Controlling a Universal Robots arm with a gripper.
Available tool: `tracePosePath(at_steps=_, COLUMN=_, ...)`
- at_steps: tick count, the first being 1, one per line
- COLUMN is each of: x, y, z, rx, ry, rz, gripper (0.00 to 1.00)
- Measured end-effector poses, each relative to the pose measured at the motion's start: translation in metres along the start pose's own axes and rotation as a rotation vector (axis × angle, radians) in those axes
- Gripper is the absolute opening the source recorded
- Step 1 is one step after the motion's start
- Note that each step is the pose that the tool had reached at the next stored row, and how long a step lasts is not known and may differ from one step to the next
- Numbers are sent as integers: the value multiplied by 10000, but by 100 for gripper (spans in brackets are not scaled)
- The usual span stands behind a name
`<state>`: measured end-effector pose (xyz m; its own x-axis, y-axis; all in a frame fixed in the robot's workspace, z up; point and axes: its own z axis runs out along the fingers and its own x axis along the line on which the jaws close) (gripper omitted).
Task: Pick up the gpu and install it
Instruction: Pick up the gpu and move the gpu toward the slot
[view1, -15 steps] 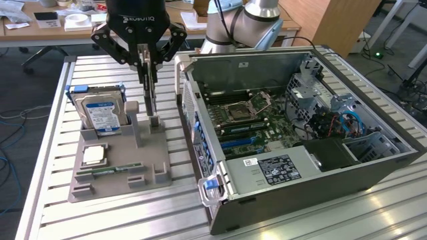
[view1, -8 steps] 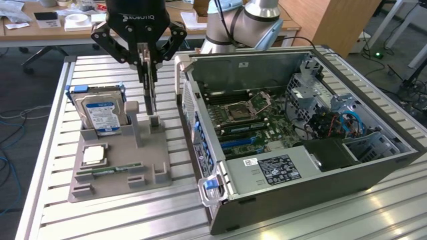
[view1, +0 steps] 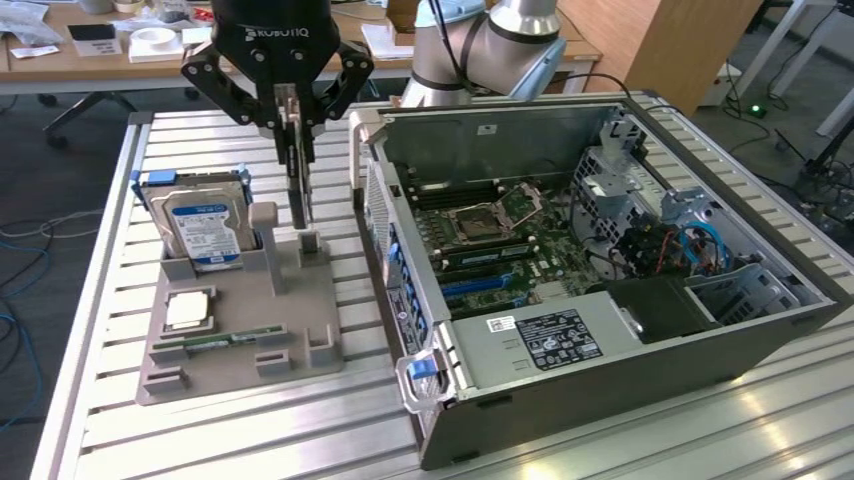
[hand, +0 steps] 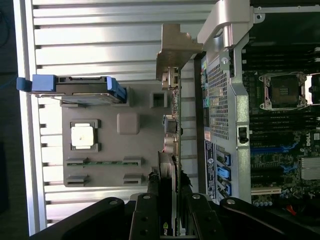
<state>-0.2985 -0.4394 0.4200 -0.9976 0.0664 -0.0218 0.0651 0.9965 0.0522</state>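
The fingers (view1: 286, 120) pinch the gpu (view1: 302, 190) tight, and the thin dark card hangs upright, edge-on beneath them. Its lower end hangs clear above the grey holder tray (view1: 234, 345). The hard drive (view1: 200, 228) stands just beside it in the tray. On the exterior view's right, the open computer case (view1: 561, 345) sits on the slatted worktop (view1: 267, 440).

Between the upright hard drive (view1: 200, 228) and the wall of the computer case (view1: 384, 200), my gripper (view1: 295, 125) has only a narrow lane above the grey tray (view1: 227, 375), with its post (view1: 264, 240) inside. Over the motherboard (view1: 487, 235) the case stands open and free from above.
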Motion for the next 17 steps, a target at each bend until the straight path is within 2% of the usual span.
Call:
tracePosePath(at_steps=3, x=-1, y=0, z=-1, rx=1, ry=1, rz=0, gripper=26)
tracePosePath(at_steps=17, x=-210, y=14, z=5, rx=0, ry=0, rz=0, gripper=26)
